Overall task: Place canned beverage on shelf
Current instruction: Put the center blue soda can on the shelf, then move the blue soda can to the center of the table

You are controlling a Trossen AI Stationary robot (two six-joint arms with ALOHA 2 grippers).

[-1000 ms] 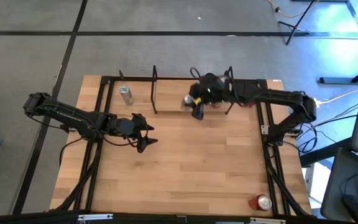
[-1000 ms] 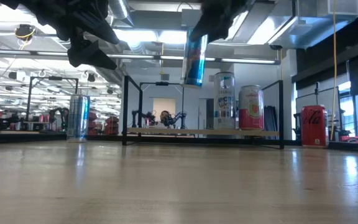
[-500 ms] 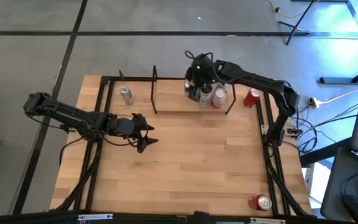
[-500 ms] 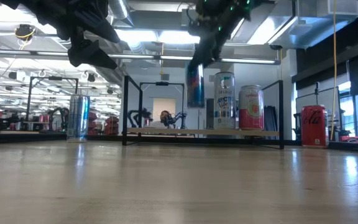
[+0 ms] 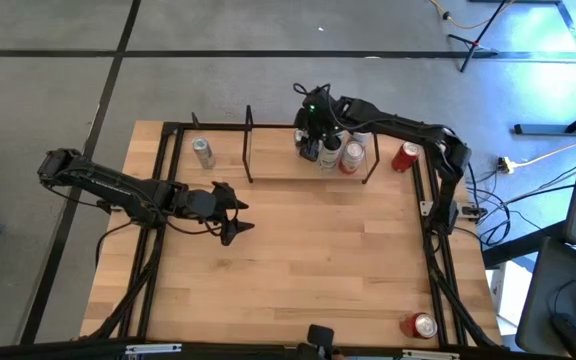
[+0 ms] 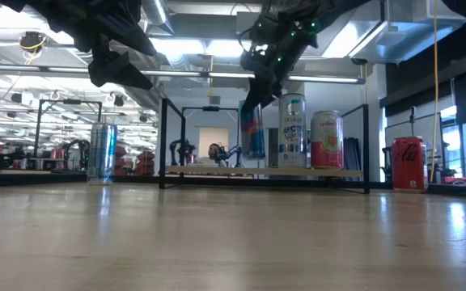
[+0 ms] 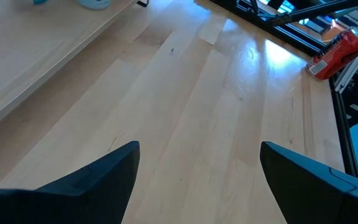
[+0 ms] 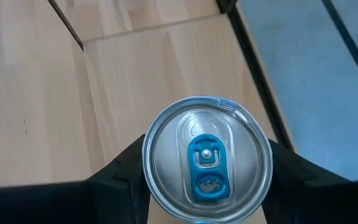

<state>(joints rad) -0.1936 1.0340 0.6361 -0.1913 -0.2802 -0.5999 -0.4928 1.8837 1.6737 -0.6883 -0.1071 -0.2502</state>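
My right gripper (image 5: 311, 135) is shut on a slim blue can (image 6: 253, 129) over the middle of the shelf, a light wood plank (image 6: 217, 170) between black wire end frames (image 5: 249, 145). In the right wrist view the can's silver top with a blue tab (image 8: 207, 158) faces the camera. The can's base is at or just above the plank; I cannot tell which. My left gripper (image 5: 230, 212) hangs open and empty above the table's left middle, and its spread fingers show in its wrist view (image 7: 197, 180). My right gripper pinches the blue can's upper side wall (image 8: 149, 171) between its two fingers (image 8: 120, 177), one on each side just under the rim. The fingers come from above, pointing down. The can hangs upright below them, over the shelf plank.
A white-and-teal can (image 6: 291, 129) and a pink can (image 6: 327, 139) stand on the shelf just right of the blue can. A red can (image 6: 408, 162) stands on the table right of the shelf, a silver can (image 5: 202, 152) left of it. Another red can (image 5: 420, 325) is at the near right corner.
My right gripper has carried the blue can toward the table's far edge, over the shelf, and then down toward the plank. The can has come from tilted to upright, beside the white-and-teal can.
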